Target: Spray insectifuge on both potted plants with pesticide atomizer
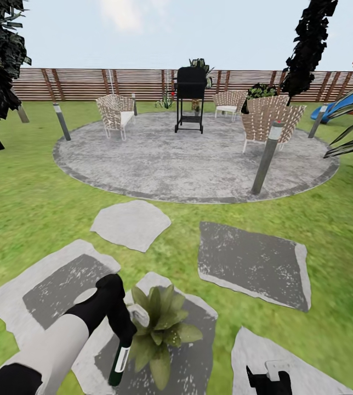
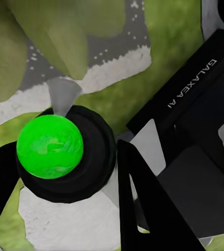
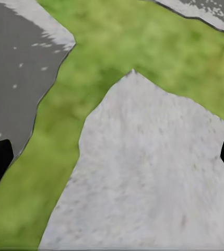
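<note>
Up close, a bright green ball [image 2: 49,147] sits inside a round black ring [image 2: 93,167], which looks like part of the atomizer [image 2: 65,94]. A pale grey cone sticks out of the ring and points at the plant [image 2: 44,42], whose big olive leaves are just beyond it. The gripper's black fingers [image 2: 143,209] flank the ring, one on each side, tight against it. A black block marked GALAXEA AI [image 2: 187,83] sits off to one side. Underneath there's a speckled grey stone [image 2: 117,49] and patches of grass [image 2: 169,31].
</note>
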